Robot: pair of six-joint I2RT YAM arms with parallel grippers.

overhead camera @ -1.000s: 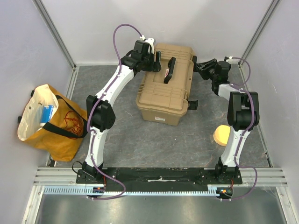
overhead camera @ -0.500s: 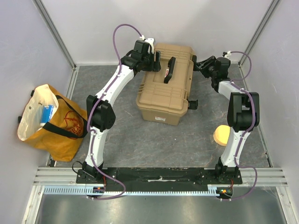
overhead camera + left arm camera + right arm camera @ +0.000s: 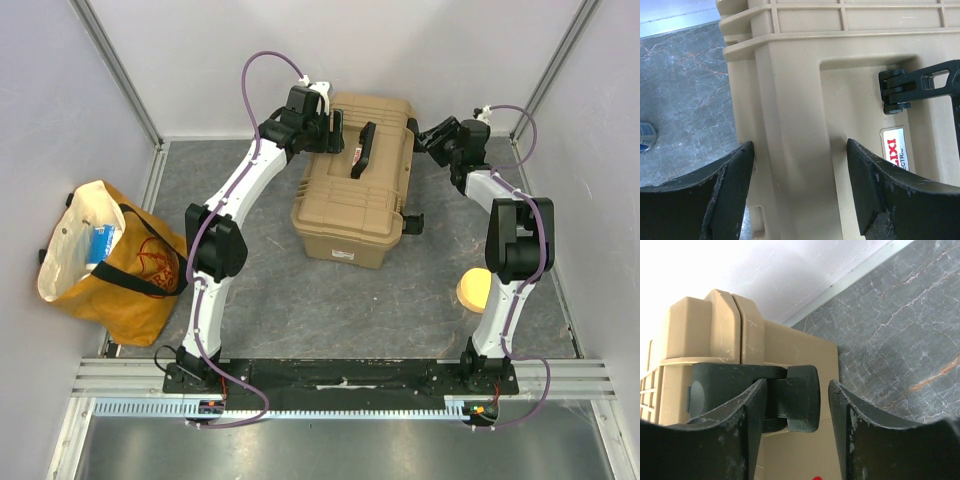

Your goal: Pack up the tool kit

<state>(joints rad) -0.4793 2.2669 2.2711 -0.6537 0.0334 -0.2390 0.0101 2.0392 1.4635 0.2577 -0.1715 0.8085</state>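
Note:
The tool kit's tan toolbox (image 3: 350, 200) stands at the back middle of the floor with its lid down and the black handle (image 3: 362, 150) lying on top. My left gripper (image 3: 335, 132) is at the lid's far left edge. In the left wrist view it (image 3: 799, 145) is open, its jaws straddling a raised rib of the lid (image 3: 790, 75). My right gripper (image 3: 425, 140) is at the box's right end. In the right wrist view it (image 3: 797, 385) is open around a black latch (image 3: 800, 400), with a gap at the right finger. No hand tools show.
A yellow-orange cloth bag (image 3: 110, 260) sits at the left wall. A round yellow sponge disc (image 3: 473, 290) lies beside the right arm. Another black latch (image 3: 412, 224) juts from the box's right side. Walls enclose the floor on three sides.
My right gripper has turned slightly and its jaws have widened around the latch. The left arm and the toolbox have not moved.

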